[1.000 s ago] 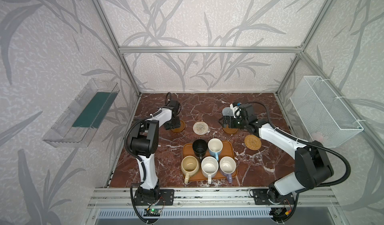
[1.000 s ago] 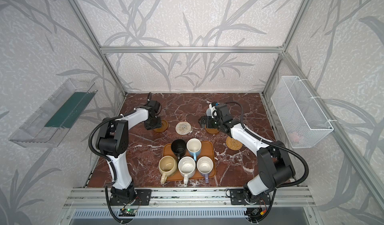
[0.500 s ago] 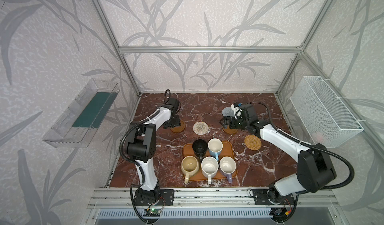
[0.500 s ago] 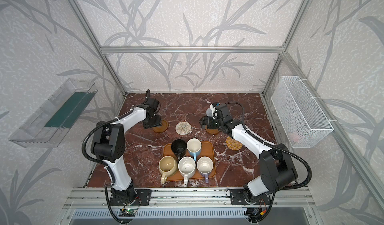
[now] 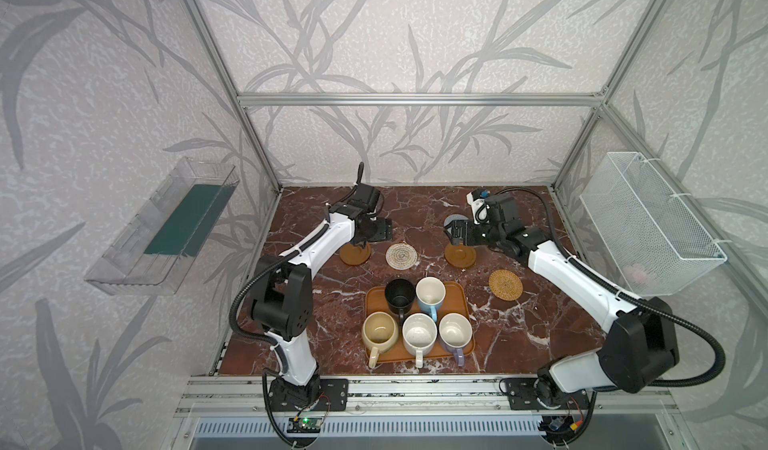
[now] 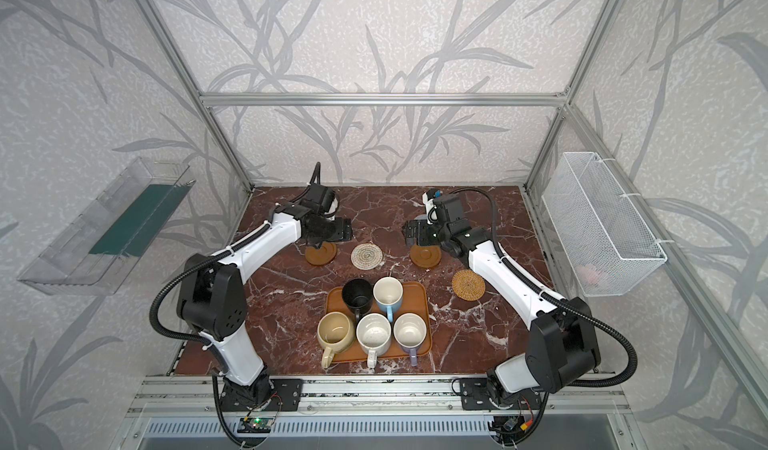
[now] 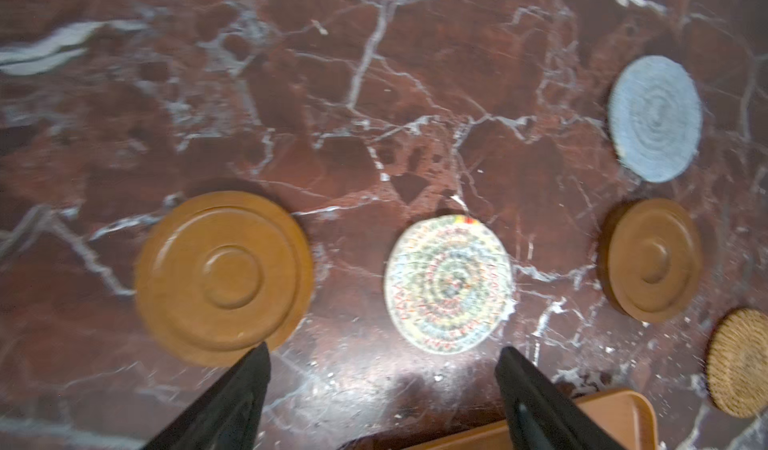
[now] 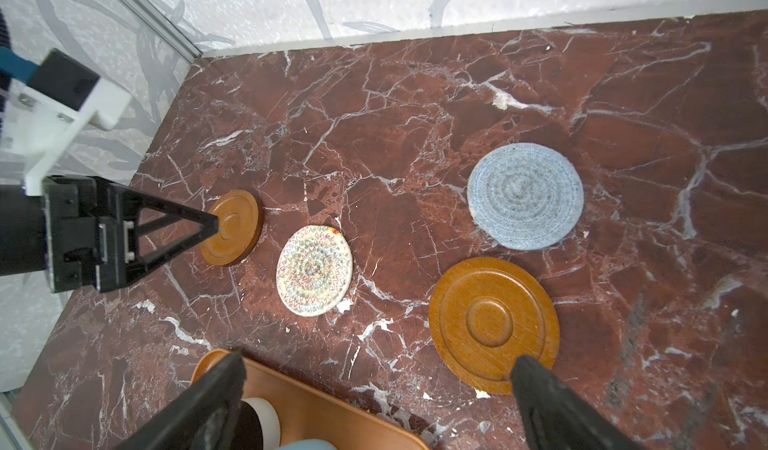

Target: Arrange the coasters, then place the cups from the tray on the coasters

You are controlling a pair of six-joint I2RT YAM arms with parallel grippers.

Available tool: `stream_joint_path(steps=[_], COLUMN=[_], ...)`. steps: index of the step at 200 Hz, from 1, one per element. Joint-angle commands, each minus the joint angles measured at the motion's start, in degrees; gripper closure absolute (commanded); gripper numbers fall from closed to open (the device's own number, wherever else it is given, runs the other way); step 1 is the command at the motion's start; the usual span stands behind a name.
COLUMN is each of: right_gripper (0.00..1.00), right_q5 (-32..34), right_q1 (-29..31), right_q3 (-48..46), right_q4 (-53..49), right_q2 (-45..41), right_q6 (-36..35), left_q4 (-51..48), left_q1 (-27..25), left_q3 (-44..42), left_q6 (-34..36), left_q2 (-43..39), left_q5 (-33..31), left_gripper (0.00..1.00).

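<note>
Cups (image 6: pixel 374 332), five of them, all sit on the orange tray (image 5: pixel 458 299) near the front of the red stone desk (image 5: pixel 316 302). The black cup (image 5: pixel 399 296) and the blue cup (image 5: pixel 430 295) are in the back row. The yellow cup (image 5: pixel 379 332), the spotty white cup (image 5: pixel 419 335) and the purple cup (image 5: pixel 455 332) are in the front row. Their handles point to the front.

Five coasters (image 6: pixel 366 256) lie flat on the desk behind the tray. Three make a line: a brown coaster (image 5: pixel 355 254) on the left, a cream coaster (image 5: pixel 401 256) in the middle, and another brown coaster (image 5: pixel 460 256) on the right. A blue-grey coaster (image 8: pixel 525 196) lies just behind that one. A straw coaster (image 5: pixel 505 284) lies near the tray's back right corner.

The left claw (image 7: pixel 382 358) is wide open and holds nothing. It is just by the left brown coaster; I cannot tell if it touches. The right claw (image 8: pixel 380 362) is wide open too, with nothing in it. One of its fingers (image 8: pixel 552 398) covers the edge of the right brown coaster in the right wrist view.
</note>
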Motion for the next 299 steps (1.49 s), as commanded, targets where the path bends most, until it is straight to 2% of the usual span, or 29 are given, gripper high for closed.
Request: stream_joint_path(steps=[1,28,56,128,157,193,213,235,299], right_gripper=[0.01,0.01,0.01,0.01,0.01,0.01,0.01,0.01,0.01], right_q5=[-0.85,-0.58,0.03,0.27,0.03,0.01,-0.17,0.56,0.1], right_q1=[-0.19,-0.37,-0.56,-1.09,-1.16,-1.27,-1.26,-1.27,-1.54], right_q3=[2.81,2.86,-0.05,-1.69,-1.93,-1.71,-1.95,-2.95,-3.55], right_q4=[-6.28,-7.69,-5.43,-4.82,-4.4,-4.63,-4.66,-4.04,-3.18], right_q2=[1.91,1.82,0.64,-0.49,-0.88,-0.64,-0.93,-1.65,-0.12], right_q6=[-2.01,-2.96,-2.56,-1.38,-1.16,-0.93,-0.67,-0.8,-0.81], left_q4=[1.36,-1.69,-0.85,-9.29,-9.96,-11.12,-11.8,-13.77,-16.88], left_q1=[-2.3,-5.45,-7.31,-11.06,-11.37,-11.31,-11.22,-10.55,-7.45], left_q3=[3.64,8.16,9.55,14.6,15.13,17.34,17.97,19.82,24.04], left_q6=[1.5,3.82,4.01,7.87,7.87,6.8,5.04,3.57,3.83], left_q2=[5.65,10.97,13.68,20.57,21.88,24.62,25.91,27.02,29.07], left_q5=[4.61,2.39,3.54,-3.95,-6.35,-7.51,-10.77,-14.47,-15.84], left_gripper=[0.11,0.12,0.13,0.17,0.3,0.38,0.48,0.54,0.56])
